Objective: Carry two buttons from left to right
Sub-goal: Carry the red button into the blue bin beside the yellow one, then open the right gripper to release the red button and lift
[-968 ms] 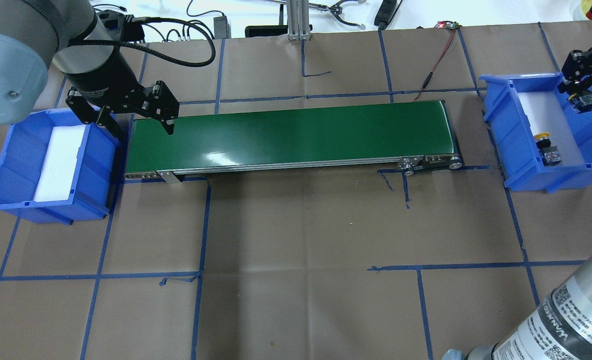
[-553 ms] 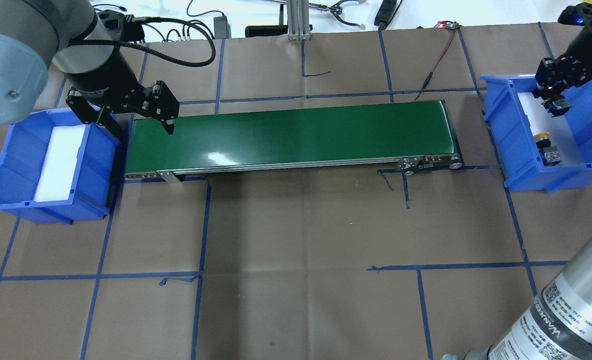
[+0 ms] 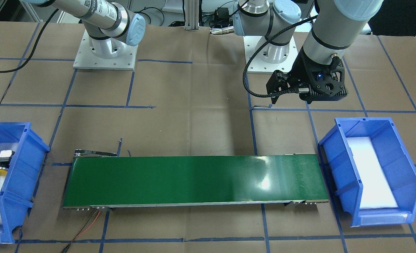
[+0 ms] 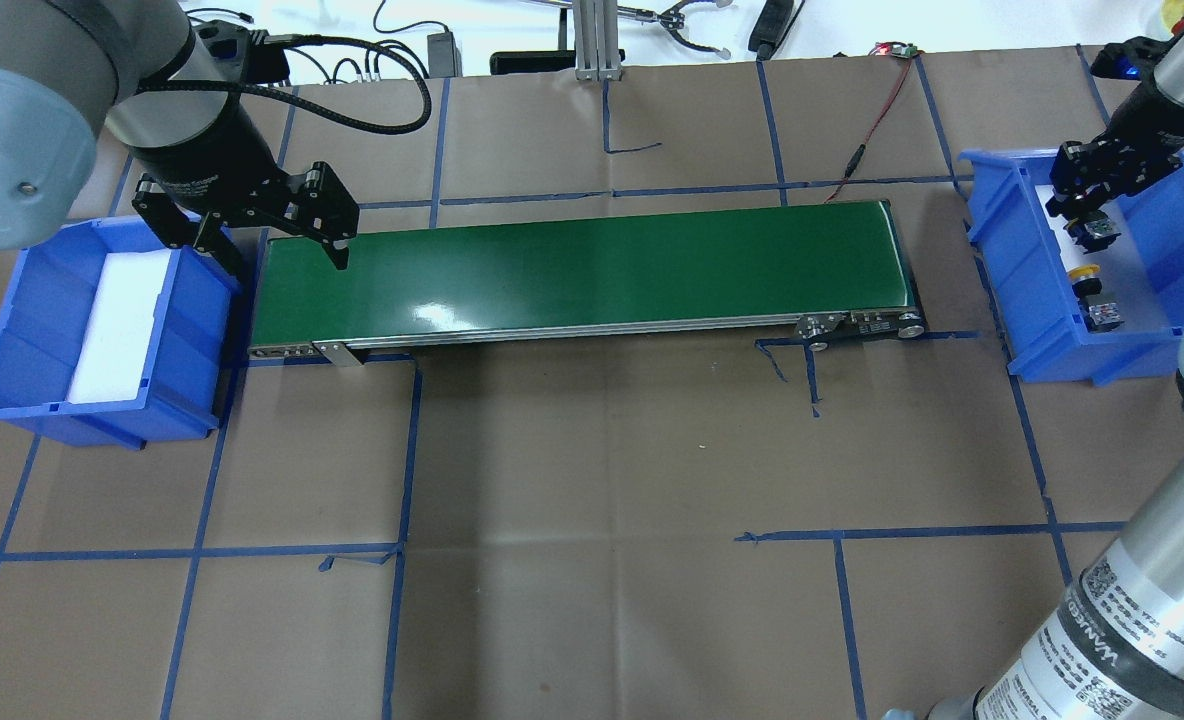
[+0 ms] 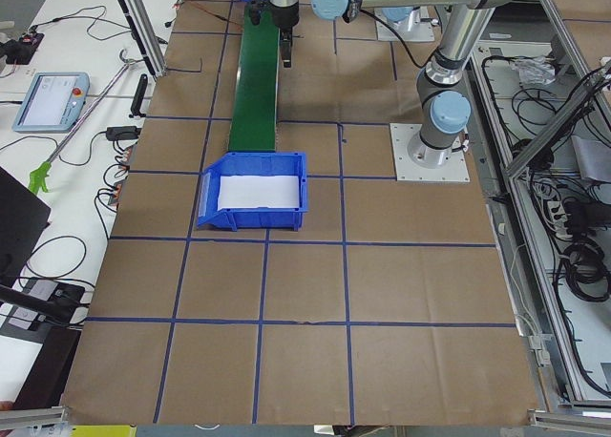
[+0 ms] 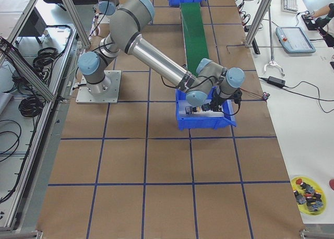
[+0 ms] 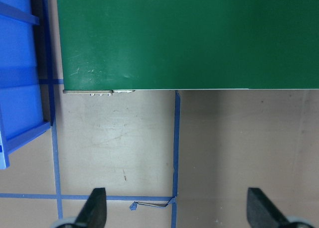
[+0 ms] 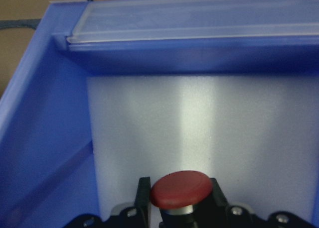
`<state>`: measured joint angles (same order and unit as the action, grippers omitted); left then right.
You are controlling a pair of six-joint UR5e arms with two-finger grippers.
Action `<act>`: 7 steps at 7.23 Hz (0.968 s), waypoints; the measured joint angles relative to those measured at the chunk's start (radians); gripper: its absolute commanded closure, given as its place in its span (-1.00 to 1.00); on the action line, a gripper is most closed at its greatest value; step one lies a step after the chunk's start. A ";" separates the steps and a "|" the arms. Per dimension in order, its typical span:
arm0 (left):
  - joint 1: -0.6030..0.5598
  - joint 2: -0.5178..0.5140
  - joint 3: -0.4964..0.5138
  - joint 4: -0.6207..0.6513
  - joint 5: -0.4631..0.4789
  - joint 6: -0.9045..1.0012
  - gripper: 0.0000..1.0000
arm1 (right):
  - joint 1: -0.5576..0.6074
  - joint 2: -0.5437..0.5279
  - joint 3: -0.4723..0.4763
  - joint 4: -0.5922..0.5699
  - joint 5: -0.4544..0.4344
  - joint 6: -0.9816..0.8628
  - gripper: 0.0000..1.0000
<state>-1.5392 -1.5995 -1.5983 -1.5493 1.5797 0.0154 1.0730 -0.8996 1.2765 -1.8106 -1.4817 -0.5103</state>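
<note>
— Where's the red button (image 8: 181, 188)?
— Clamped in the right pincer (image 4: 1085, 212), upper right of the overhead frame, over the blue bin (image 4: 1012, 280); the yellow button (image 4: 1084, 271) lies inside, just below it in frame.
— And the left pincer (image 4: 282, 258)?
— Spread wide, holding nothing; upper left, at the end of the green belt (image 4: 582, 265).

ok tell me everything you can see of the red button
The red button has a smooth, rounded mushroom cap, plastic by the look, with a silvery ring just beneath; from overhead its lower body looks grey-black. The right gripper is shut on it, a black finger on each side. It hangs inside the right bin over the white foam, near the yellow button but apart from it. Whether it touches the foam I cannot tell.
</note>
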 measured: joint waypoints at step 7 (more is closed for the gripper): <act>0.000 0.000 0.000 0.000 0.000 0.000 -1.00 | -0.001 0.010 -0.002 0.003 0.002 -0.011 -0.52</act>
<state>-1.5391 -1.5991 -1.5984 -1.5493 1.5792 0.0153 1.0723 -0.8895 1.2746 -1.8079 -1.4801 -0.5209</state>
